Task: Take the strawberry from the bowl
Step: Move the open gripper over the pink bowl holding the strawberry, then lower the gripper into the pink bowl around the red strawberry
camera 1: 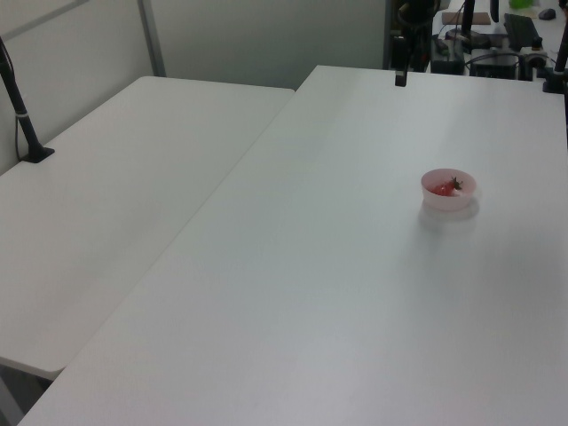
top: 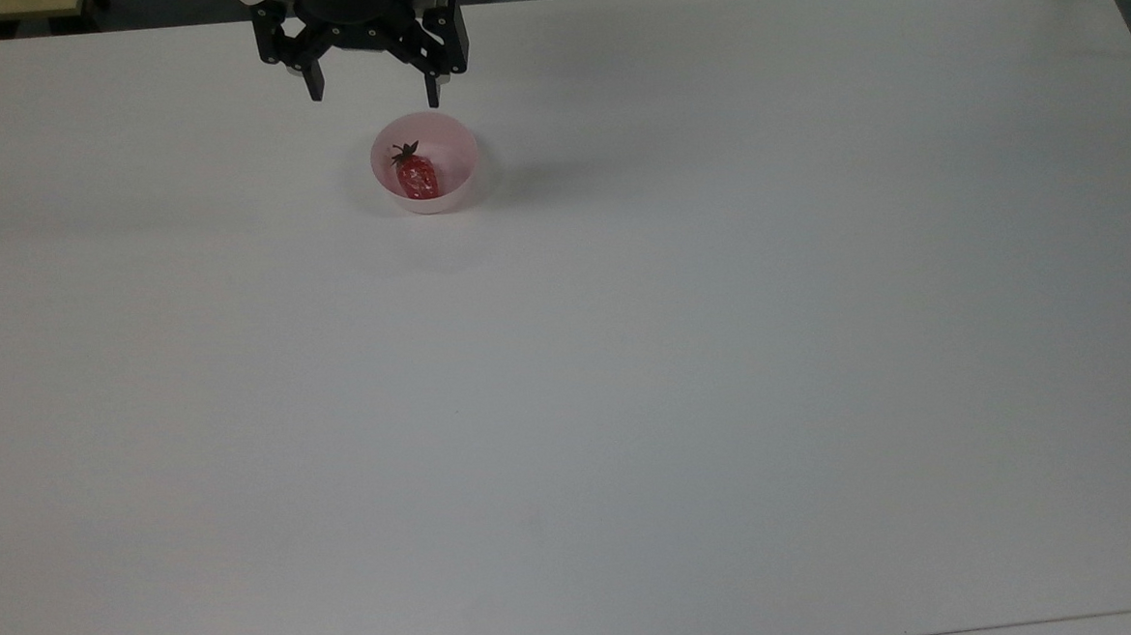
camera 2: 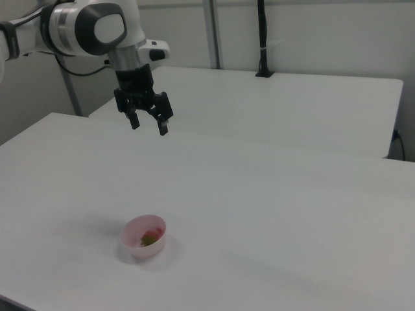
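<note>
Small round pale pink plastic bowl (top: 425, 163) sits on the white tabletop (top: 626, 372), upper-centre-left of the top view. Inside it lies the small glossy red toy strawberry (top: 417, 175), dark green leafy cap toward the top view's upper left, body resting on the bowl floor, not touched by anything.

Black two-finger gripper (top: 375, 93) hangs at the top edge of the top view, just above the bowl in the frame, fingers spread wide and empty; one fingertip (top: 433, 97) sits close to the bowl's far rim in that view, with no contact.

Right view: gripper (camera 2: 149, 124) in the upper left of the frame on the white-and-grey arm (camera 2: 91, 29), raised well above the table, fingers pointing down and apart. Bowl (camera 2: 144, 237) at lower left of the frame, strawberry (camera 2: 151, 237) a red-green patch inside.

Left view: bowl (camera 1: 449, 189) at right-centre of the frame, strawberry (camera 1: 446, 186) inside it. A second white table (camera 1: 106, 213) adjoins on the left view's left, a black post (camera 1: 19, 111) standing on it.
</note>
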{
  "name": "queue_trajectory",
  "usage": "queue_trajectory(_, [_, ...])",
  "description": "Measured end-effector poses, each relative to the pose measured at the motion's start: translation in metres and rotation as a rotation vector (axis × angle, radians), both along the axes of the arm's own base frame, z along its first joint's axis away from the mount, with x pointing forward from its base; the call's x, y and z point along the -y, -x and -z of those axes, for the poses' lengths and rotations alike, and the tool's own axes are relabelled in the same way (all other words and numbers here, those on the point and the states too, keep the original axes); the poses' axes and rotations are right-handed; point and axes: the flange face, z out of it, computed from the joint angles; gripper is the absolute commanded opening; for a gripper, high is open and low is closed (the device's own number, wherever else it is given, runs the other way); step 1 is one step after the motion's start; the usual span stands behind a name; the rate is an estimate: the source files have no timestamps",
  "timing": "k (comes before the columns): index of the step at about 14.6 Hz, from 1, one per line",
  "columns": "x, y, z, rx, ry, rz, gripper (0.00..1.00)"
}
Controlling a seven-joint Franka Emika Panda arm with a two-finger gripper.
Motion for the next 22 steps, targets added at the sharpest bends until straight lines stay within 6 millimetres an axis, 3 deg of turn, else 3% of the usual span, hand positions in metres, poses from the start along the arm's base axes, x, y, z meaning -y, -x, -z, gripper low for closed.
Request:
queue_trajectory(11, [0.007,0.0,0.002,-0.006,0.0,-0.016,1.0])
queue_trajectory(13, [0.007,0.005,0.012,-0.05,-0.002,-0.075,1.0])
queue_trajectory(14, [0.006,0.01,0.023,-0.082,-0.005,-0.108,1.0])
queue_trajectory(16, [0.002,0.029,0.067,-0.184,-0.018,-0.173,0.92])
queue_trajectory(19, [0.001,0.042,0.123,-0.253,0.023,-0.232,0.8])
queue_trajectory(21, [0.003,0.051,0.177,-0.305,0.044,-0.368,0.78])
queue_trajectory(22, [0.003,0.05,0.185,-0.313,0.044,-0.419,0.74])
